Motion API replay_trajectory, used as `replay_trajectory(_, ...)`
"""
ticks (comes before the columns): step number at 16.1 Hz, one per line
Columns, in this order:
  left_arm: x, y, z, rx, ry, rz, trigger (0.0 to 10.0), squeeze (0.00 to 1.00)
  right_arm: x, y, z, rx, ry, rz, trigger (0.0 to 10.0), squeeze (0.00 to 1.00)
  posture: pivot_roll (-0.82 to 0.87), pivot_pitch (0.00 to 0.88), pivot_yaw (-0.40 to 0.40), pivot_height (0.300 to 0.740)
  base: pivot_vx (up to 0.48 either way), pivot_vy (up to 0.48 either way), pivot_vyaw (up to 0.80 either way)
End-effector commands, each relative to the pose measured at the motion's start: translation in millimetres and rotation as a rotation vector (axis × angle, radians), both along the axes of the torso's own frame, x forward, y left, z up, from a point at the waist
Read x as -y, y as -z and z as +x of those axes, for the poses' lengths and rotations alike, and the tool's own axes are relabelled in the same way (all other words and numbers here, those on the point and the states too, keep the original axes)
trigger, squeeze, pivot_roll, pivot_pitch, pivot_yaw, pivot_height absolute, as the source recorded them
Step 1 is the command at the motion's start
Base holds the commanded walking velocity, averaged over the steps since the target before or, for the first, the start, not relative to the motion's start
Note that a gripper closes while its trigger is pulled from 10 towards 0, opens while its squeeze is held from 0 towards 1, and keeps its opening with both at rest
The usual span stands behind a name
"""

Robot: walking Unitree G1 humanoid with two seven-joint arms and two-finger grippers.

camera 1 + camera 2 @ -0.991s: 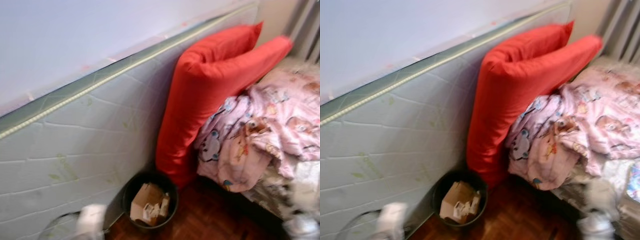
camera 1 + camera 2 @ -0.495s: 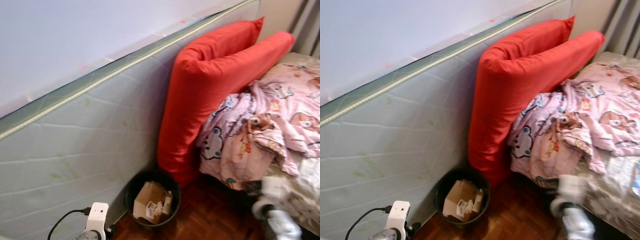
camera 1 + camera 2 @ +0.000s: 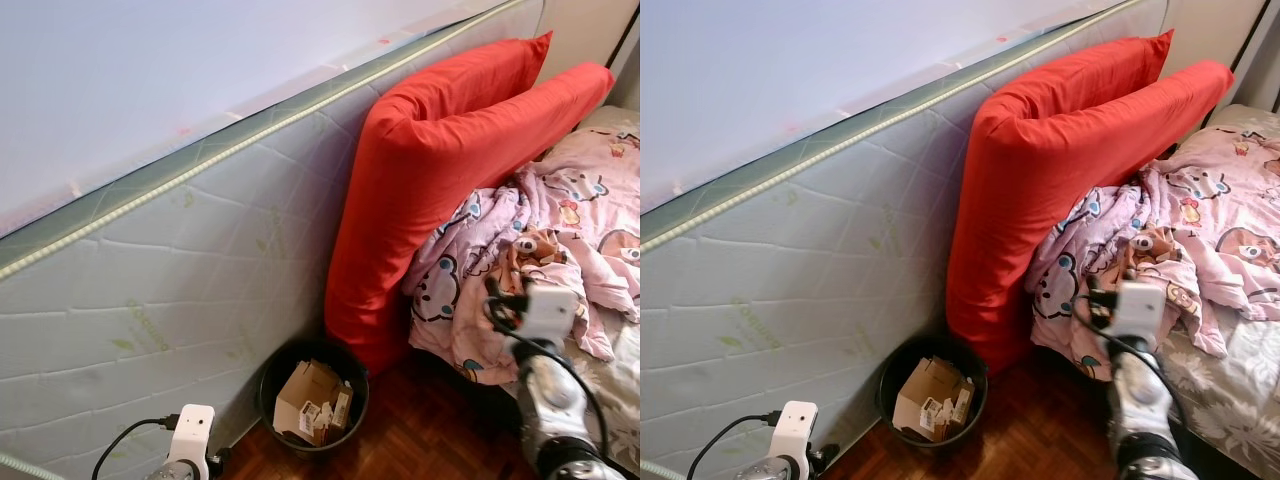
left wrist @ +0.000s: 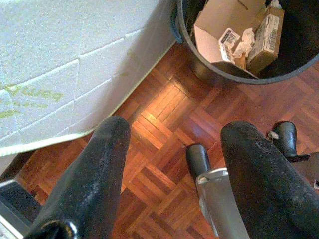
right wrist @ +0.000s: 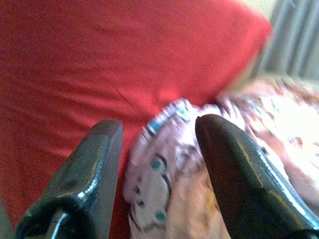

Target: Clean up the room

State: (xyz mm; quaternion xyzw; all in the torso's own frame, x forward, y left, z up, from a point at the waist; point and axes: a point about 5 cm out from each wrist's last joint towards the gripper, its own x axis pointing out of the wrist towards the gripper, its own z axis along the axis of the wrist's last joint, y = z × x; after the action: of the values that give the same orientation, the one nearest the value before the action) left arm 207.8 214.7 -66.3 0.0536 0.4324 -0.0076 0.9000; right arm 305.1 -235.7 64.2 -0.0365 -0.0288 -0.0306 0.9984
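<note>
A pink cartoon-print blanket [image 3: 560, 235] lies crumpled on the bed, against a folded red cushion [image 3: 440, 170] that leans on an upright mattress [image 3: 190, 280]. My right arm [image 3: 545, 390] is raised in front of the blanket's near edge. In the right wrist view my right gripper [image 5: 159, 164] is open, with the blanket [image 5: 174, 199] and the red cushion [image 5: 124, 59] beyond its fingers and nothing between them. My left gripper [image 4: 172, 164] hangs open over the parquet floor [image 4: 159, 124], close to a black bin [image 4: 239, 77].
The round black bin [image 3: 313, 398] holds cardboard boxes [image 3: 305, 395] and stands on the floor between the mattress and the cushion. My left wrist [image 3: 190, 440] sits low at the bottom left. The bed's grey flowered sheet [image 3: 1230, 390] is at the right.
My right arm has risen from the bottom right corner up to the pink blanket's near edge. The camera view has shifted slightly and sharpened. The left arm stays low.
</note>
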Motion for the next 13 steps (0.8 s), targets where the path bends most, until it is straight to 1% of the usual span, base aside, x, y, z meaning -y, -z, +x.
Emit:
replay_trajectory(1, -2.4, 1, -2.1, -0.006, -0.006, 0.010, 10.0, 0.00, -11.9, -3, 1.3, 0.033, -0.052, -0.014, 10.0, 0.00, -0.05, 0.000, 0.023, 0.740, 0.000, 0.000, 0.00)
replay_trajectory(2, -2.4, 1, -2.1, -0.006, -0.005, 0.012, 10.0, 0.00, -21.7, 4, -2.4, 0.010, -0.114, -0.021, 10.0, 0.00, -0.06, 0.000, 0.020, 0.740, 0.000, 0.000, 0.00)
replay_trajectory(3, -2.2, 1, -2.0, -0.005, -0.006, 0.014, 10.0, 0.00, -31.5, 21, -14.0, -0.058, -0.180, -0.048, 10.0, 0.00, -0.06, 0.000, 0.017, 0.740, 0.000, 0.000, 0.00)
replay_trajectory(4, -2.3, 1, -2.0, -0.004, -0.007, 0.014, 10.0, 0.00, -32.4, 30, -19.9, -0.097, -0.189, -0.057, 10.0, 0.00, -0.05, 0.000, 0.017, 0.740, 0.000, 0.000, 0.00)
replay_trajectory(5, -2.3, 1, -1.9, -0.003, -0.010, 0.013, 10.0, 0.00, -28.0, 43, -29.8, -0.163, -0.160, -0.056, 10.0, 0.00, -0.05, 0.000, 0.017, 0.740, 0.000, 0.000, 0.00)
replay_trajectory(7, -2.2, 1, -1.7, -0.003, -0.010, 0.013, 10.0, 0.00, -15.5, 81, -58.3, -0.421, -0.107, -0.045, 10.0, 0.00, -0.06, 0.000, 0.021, 0.740, 0.000, 0.000, 0.00)
replay_trajectory(8, -2.2, 1, -1.5, -0.003, -0.009, 0.013, 10.0, 0.00, -8.3, 103, -82.2, -0.583, -0.063, -0.033, 10.0, 0.00, -0.05, 0.000, 0.025, 0.740, 0.000, 0.000, 0.00)
replay_trajectory(9, -2.0, 1, -1.5, -0.003, -0.009, 0.013, 10.0, 0.00, -2.1, 119, -102.9, -0.712, -0.017, -0.031, 10.0, 0.00, -0.05, 0.000, 0.025, 0.740, 0.000, 0.000, 0.00)
replay_trajectory(10, -2.1, 1, -1.4, -0.004, -0.008, 0.013, 10.0, 0.00, 1.6, 131, -119.9, -0.811, 0.041, 0.013, 10.0, 0.00, -0.04, 0.000, 0.027, 0.740, 0.000, 0.000, 0.00)
replay_trajectory(11, -2.1, 1, -1.4, -0.004, -0.008, 0.013, 10.0, 0.00, 2.0, 134, -125.3, -0.841, 0.061, 0.034, 10.0, 0.00, -0.04, 0.000, 0.027, 0.740, 0.000, 0.000, 0.00)
replay_trajectory(12, -1.7, 1, -1.5, -0.006, -0.005, 0.014, 10.0, 0.00, 2.4, 143, -139.6, -0.916, 0.108, 0.061, 10.0, 0.00, -0.03, 0.000, 0.027, 0.740, 0.000, 0.000, 0.00)
replay_trajectory(13, -1.7, 1, -1.4, -0.008, -0.003, 0.014, 10.0, 0.00, 0.1, 147, -145.7, -0.946, 0.121, 0.075, 10.0, 0.00, -0.03, 0.000, 0.032, 0.740, 0.000, 0.000, 0.00)
